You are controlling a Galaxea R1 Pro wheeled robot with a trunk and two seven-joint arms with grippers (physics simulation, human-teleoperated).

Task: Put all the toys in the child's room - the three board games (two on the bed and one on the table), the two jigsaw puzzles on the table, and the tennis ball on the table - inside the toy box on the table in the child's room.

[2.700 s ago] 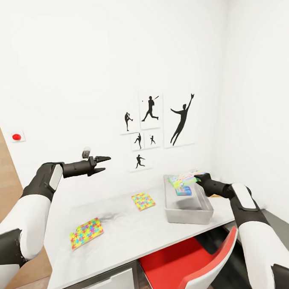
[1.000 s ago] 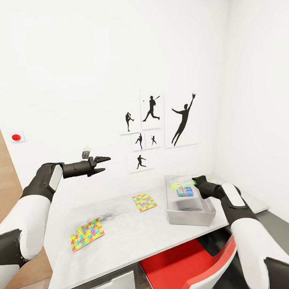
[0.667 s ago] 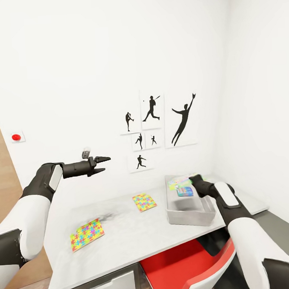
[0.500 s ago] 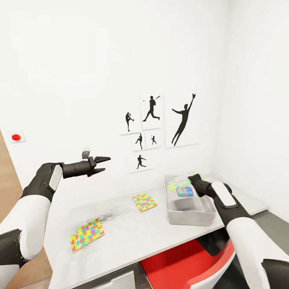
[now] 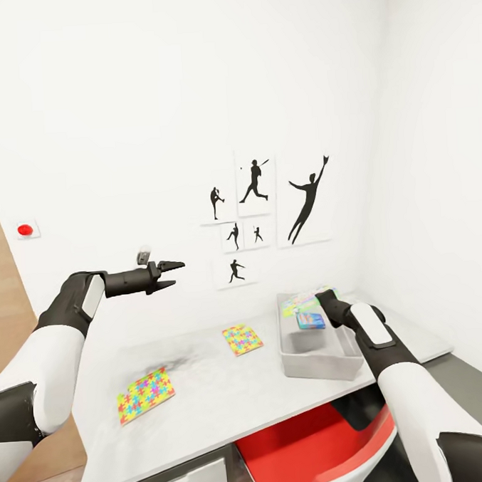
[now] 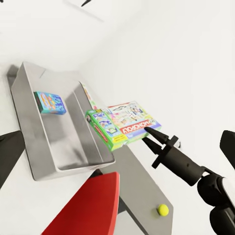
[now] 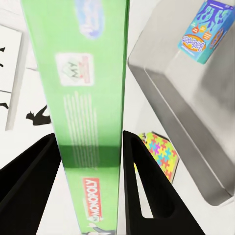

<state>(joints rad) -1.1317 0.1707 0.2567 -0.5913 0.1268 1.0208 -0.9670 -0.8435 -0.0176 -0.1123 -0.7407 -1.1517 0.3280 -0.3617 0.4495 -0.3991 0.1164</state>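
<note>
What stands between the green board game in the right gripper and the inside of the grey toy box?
Nothing visible. The right gripper holds the green board game over the toy box's open rim; only a small blue board game lies inside.

Illumination is bright, even and diffuse throughout; no single source is discernible. White walls render near overexposed, without glare spots. A soft dark smudge of shadow lies on the table [image 5: 207,393] below and ahead of the left gripper [image 5: 173,267]. The toy box [image 6: 49,147] shows gentle interior shading. Renders are sharp overall; print on the board game [image 7: 93,112] between the right gripper's fingers is slightly blurred at close range.
</note>
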